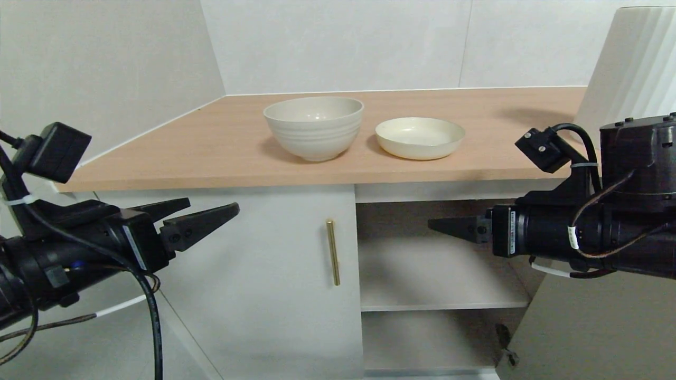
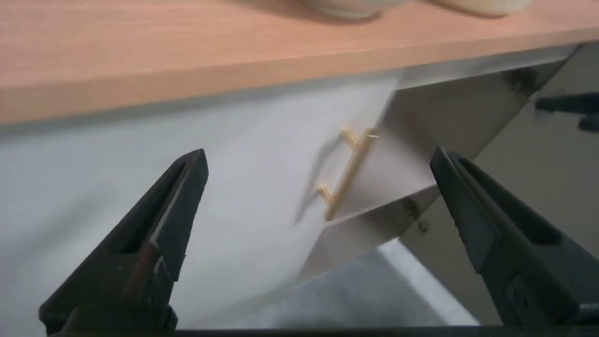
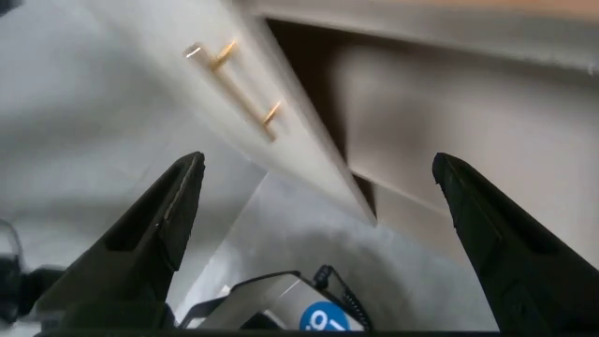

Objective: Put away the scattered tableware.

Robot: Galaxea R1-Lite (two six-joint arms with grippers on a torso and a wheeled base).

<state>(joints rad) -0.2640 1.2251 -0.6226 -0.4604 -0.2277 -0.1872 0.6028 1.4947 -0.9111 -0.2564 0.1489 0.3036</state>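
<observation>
**Left gripper** [image 1: 213, 205]: two matte black fingers [image 2: 159, 234], wedge-shaped and tapering to blunt tips. Behind it is a black cylindrical wrist [image 1: 79, 253] with a white strip label [image 1: 135, 248] and a small blue light [image 1: 78, 264]. Above the wrist sits a black box camera [image 1: 58, 150], its black cable bound by a white tie [image 1: 18, 200].

**Right gripper** [image 3: 316, 161]: matching black fingers ahead of a black barrel [image 1: 533, 232] that carries a white printed label [image 1: 511, 231]. Above the barrel is a black camera block [image 1: 541, 149] with two silver screws. A thin looping cable [image 1: 591, 203] bears a white tag [image 1: 573, 237].
</observation>
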